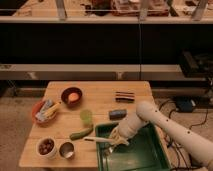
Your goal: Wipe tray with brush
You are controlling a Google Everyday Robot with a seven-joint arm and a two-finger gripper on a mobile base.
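The dark-green tray (145, 155) sits at the table's front right corner. My gripper (116, 138) hovers over the tray's far-left part, with the white arm (165, 125) reaching in from the right. It is shut on the brush (96, 140), a slim whitish stick that pokes left past the tray's left rim, over the wooden table (100, 102). The brush's end inside the gripper is hidden.
Just left of the tray lies a green cucumber (81, 133), with a green cup (86, 116) above it. A metal cup (66, 149) and a white bowl (46, 146) stand front left. A red bowl (71, 95), a red basket (45, 111), a blue sponge (118, 114) and a dark bar (125, 96) lie farther back.
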